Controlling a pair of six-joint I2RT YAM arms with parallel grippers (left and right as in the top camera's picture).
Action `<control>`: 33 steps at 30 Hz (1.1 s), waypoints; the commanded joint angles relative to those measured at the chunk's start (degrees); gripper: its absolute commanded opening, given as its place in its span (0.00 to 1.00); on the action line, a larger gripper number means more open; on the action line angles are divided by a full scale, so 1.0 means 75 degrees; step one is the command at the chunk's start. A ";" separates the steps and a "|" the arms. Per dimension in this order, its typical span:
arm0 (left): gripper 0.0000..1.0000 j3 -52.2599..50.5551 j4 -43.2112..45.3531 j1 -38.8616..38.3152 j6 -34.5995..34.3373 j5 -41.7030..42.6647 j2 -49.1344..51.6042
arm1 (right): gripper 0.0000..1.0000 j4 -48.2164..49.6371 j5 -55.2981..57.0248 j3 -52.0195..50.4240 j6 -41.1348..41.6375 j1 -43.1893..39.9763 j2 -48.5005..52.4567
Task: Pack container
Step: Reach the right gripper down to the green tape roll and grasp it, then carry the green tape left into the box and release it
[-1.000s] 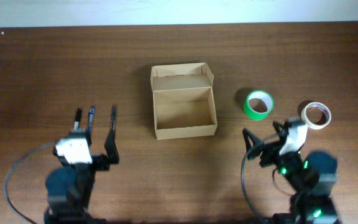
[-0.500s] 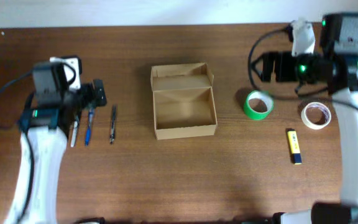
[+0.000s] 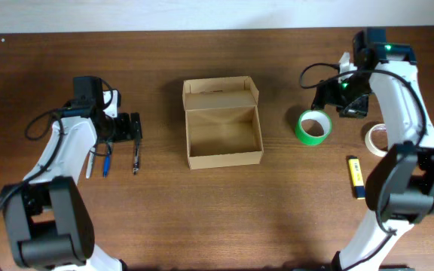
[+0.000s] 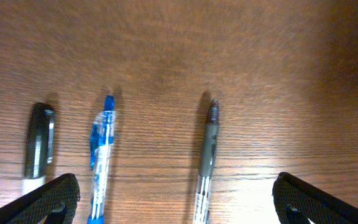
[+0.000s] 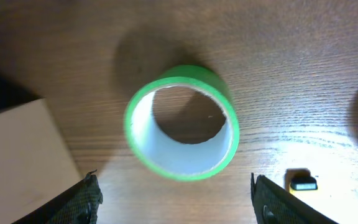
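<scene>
The desk [image 3: 217, 218] carries everything in one row, with the container [image 3: 223, 134] at its middle. The container sits open and empty, flap lid folded back on the far side, so nothing is packed yet.

Right of it, the right tool [image 5: 176, 202] hangs above the green tape roll [image 5: 182, 121] with its fingers spread narrower than the roll and nothing held. The roll lies flat. If the fingers come down off centre, one may land on the rim and skid the roll toward the white tape roll [image 3: 377, 139] just beside it, or squeeze the thin wall out of round.

On the left, the left tool [image 4: 176, 193] is fully open and empty over three pens. The grey pen [image 4: 207, 155] lies nearest the middle of its gap, with the blue pen [image 4: 101, 155] and the black marker [image 4: 39, 140] further left. They are slim, round and lie close together, so a closing pinch could roll one away or catch two at once.

The yellow and blue stick [image 3: 357, 177], smallest and nearest, lies apart and looks safe.
</scene>
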 commanded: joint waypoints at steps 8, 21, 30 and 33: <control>0.99 0.0090 -0.0009 0.0020 0.0119 0.0108 0.0353 | 0.79 0.0358 0.1169 -0.0312 0.0041 -0.0119 0.0985; 0.99 0.0090 -0.0009 0.0020 0.0119 0.0108 0.0353 | 0.27 0.1309 0.0810 -0.1303 0.0105 -0.0239 0.1370; 0.99 0.0090 -0.0009 0.0020 0.0119 0.0108 0.0353 | 0.04 0.0650 -0.0367 -0.0574 0.0093 -0.0236 0.0970; 0.99 0.0090 -0.0009 0.0020 0.0119 0.0108 0.0353 | 0.04 -0.0119 -0.0507 0.0437 0.0000 -0.0122 0.0321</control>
